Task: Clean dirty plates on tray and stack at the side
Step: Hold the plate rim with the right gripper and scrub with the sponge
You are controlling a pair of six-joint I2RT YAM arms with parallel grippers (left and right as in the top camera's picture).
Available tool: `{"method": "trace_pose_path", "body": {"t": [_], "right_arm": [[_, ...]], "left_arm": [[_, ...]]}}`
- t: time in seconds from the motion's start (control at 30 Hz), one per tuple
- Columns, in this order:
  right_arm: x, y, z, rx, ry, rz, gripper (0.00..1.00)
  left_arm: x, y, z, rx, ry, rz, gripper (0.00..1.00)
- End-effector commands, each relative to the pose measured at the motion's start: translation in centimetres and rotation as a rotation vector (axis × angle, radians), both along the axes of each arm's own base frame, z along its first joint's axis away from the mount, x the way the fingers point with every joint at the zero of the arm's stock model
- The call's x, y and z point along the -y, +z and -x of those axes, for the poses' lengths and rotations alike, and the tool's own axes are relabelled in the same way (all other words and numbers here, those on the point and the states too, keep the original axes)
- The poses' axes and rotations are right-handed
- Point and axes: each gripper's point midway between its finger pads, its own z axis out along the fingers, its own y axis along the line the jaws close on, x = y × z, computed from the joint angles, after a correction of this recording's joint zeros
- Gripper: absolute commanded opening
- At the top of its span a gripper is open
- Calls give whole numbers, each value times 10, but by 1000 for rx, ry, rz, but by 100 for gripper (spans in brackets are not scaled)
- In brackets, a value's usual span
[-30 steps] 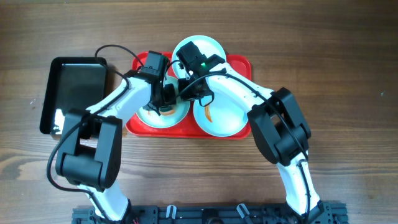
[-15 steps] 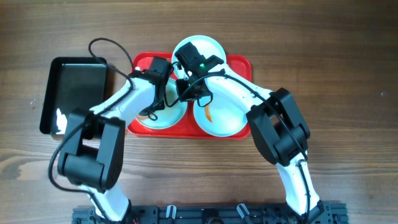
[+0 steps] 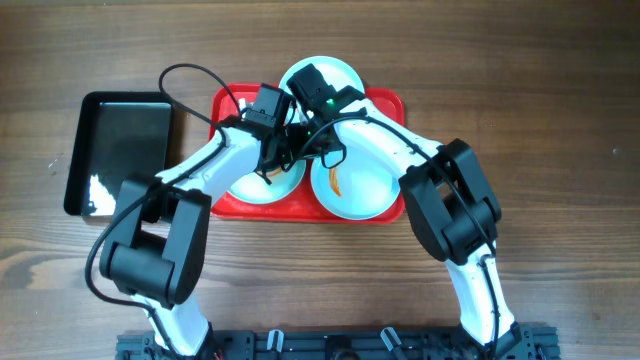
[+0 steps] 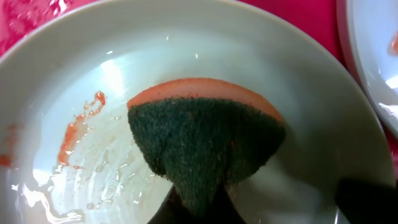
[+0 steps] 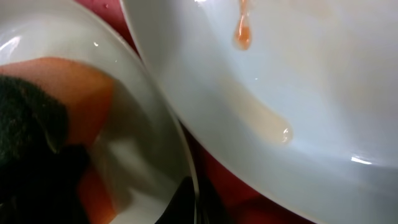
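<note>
Three pale plates lie on the red tray [image 3: 388, 101]: a left plate [image 3: 252, 189], a right plate [image 3: 358, 192] with an orange smear, and a back plate [image 3: 341, 76]. My left gripper [image 3: 276, 160] is shut on a green and orange sponge [image 4: 205, 140], which is pressed on the left plate [image 4: 311, 81]. An orange smear [image 4: 76, 127] stays at the sponge's left. My right gripper [image 3: 300, 150] is shut on that plate's rim [image 5: 186, 155], its fingertips [image 5: 196, 199] pinching the edge. The right plate [image 5: 298, 93] shows an orange drip in the right wrist view.
A smaller black tray [image 3: 120, 150] lies on the wooden table [image 3: 560, 120] to the left of the red tray. Both arms cross over the tray's middle, with cables looping above the left plate.
My left gripper has moved the sponge to the right across the left plate. My right gripper has stayed on the plate's rim.
</note>
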Motion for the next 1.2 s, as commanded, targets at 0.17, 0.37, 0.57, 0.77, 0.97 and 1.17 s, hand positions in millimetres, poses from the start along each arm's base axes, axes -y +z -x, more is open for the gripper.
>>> {"method": "trace_pose_path", "body": {"t": [0.17,0.37,0.57,0.77,0.97,1.17], "right_arm": [[-4,-18,12,-32,31,24,4],[-4,-18,12,-32,31,24,4],[-3,-18,13,-35,31,26,4],[-4,-18,13,-34,30,25,4],[-4,-18,12,-39,8,21,4],[0,-18,9,-44,-16,20,4]], "left_arm": [[-20,-34,0,-46,45,-49,4],[-92,-36,20,-157,193,-166,4],[-106,-24,48,-275,212,-186,4],[-90,51,41,-140,202,-60,4],[-52,42,30,-140,99,131,4],[-33,-5,40,-274,74,183,4]]}}
